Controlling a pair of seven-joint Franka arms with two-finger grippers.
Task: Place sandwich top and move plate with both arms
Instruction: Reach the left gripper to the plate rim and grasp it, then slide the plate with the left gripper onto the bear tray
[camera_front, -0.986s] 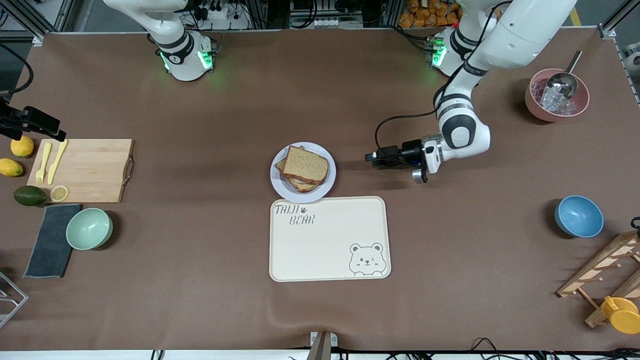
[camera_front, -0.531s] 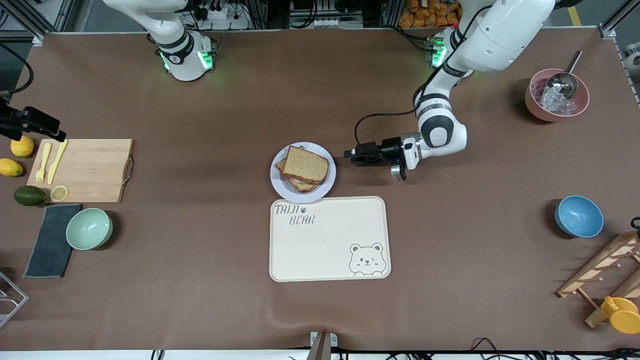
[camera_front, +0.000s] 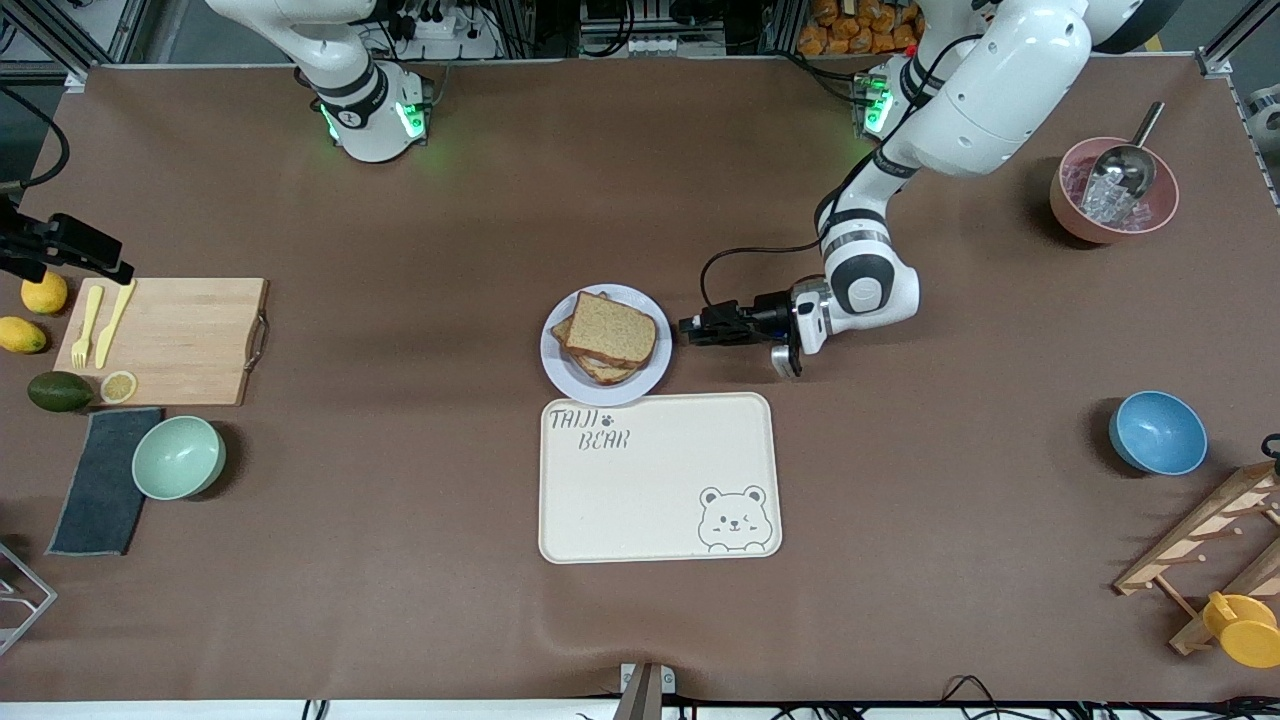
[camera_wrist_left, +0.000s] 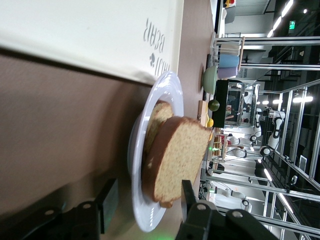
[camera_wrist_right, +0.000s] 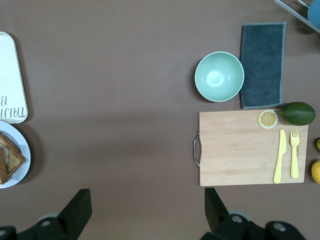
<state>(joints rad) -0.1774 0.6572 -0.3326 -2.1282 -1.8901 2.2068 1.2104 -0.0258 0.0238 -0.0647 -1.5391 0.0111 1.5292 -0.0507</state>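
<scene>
Since the sandwich top (camera_front: 612, 329) already lies on the sandwich on the plate (camera_front: 558, 368) mid-worktop, touching the tray (camera_front: 660, 520), the left claw (camera_front: 687, 329) sits low beside the rim, fingers apart around it, not gripping. The right claw (camera_wrist_right: 145, 207) waits wide open, up high above the worktop near the board (camera_front: 190, 340).

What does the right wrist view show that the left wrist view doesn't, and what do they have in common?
Only the right wrist view shows the yellow knife, yellow fork and lemon slice on the cutting board, the dark cloth, and the right end effector, open above bare table.

Only the left wrist view shows the top bread slice side on, and the left end effector with its jaws either side of the plate's rim.

Both show the plate, the bear tray, the green bowl and the avocado.
</scene>
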